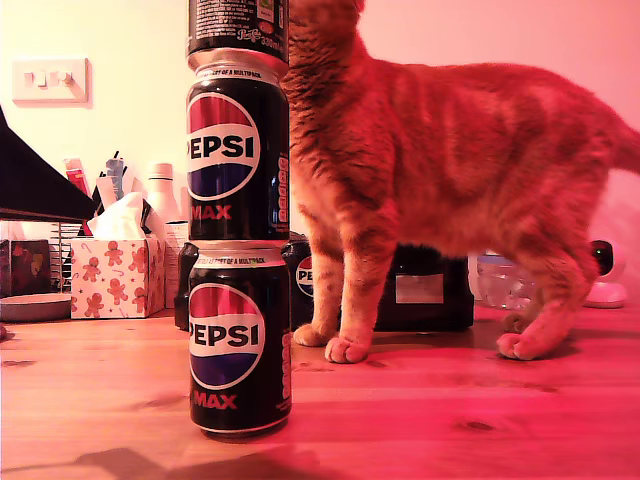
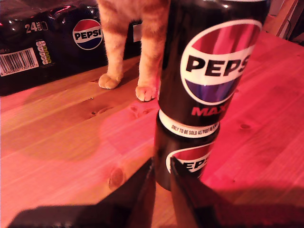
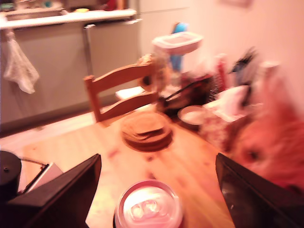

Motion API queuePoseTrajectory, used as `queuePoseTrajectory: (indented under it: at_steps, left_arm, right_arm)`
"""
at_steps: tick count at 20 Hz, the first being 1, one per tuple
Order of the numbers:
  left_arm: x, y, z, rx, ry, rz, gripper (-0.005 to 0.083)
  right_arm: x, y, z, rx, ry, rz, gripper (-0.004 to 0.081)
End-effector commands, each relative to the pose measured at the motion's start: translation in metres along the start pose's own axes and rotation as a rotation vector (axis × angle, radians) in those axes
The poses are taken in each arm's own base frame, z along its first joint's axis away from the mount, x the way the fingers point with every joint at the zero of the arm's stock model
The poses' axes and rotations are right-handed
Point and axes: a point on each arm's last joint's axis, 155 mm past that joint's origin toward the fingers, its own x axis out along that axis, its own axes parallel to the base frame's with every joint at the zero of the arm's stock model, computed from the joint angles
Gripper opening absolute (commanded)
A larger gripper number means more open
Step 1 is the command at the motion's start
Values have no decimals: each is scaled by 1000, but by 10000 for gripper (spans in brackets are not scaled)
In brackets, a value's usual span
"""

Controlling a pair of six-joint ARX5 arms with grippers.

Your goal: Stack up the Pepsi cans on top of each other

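Closest to the exterior camera stands the bottom black aluminium Pepsi Max can point(image 1: 240, 340) on the pine table point(image 1: 450, 420), upright, with a second black Pepsi Max can point(image 1: 238, 155) squarely on its silver rim and a third black can point(image 1: 238, 25) on top, cut off by the frame. The stack's long axis runs straight up.

My first gripper point(image 2: 161, 185), low at table level, points at the bottom can's base with its dark fingers point(image 2: 142, 190) nearly together, holding nothing and just short of the can.

My second gripper point(image 3: 156, 190) hangs directly above the top can's silver lid point(image 3: 149, 206), fingers point(image 3: 71, 185) spread wide on either side, touching nothing. It is the nearer one for any correction up top.

Behind, a ginger cat point(image 1: 440, 170) stands close beside the stack; a nudge could topple it.
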Motion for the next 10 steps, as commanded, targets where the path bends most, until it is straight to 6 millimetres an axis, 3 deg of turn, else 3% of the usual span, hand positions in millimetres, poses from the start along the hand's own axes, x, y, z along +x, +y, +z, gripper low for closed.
queuePoseTrajectory:
  at_steps: [1, 7, 8, 10]
  left_arm:
    - [1, -1, -6, 5, 6, -4, 75]
    - [1, -1, -6, 5, 6, -4, 75]
    - [1, -1, -6, 4, 6, -4, 75]
    - [1, -1, -4, -4, -2, -5, 75]
  right_arm:
    - [-8, 0, -1, 0, 23, -7, 687]
    - [-45, -12, -3, 5, 90, -88, 681]
    - [-52, -18, -7, 4, 111, -127, 646]
    - [-64, -29, -16, 1, 149, -193, 464]
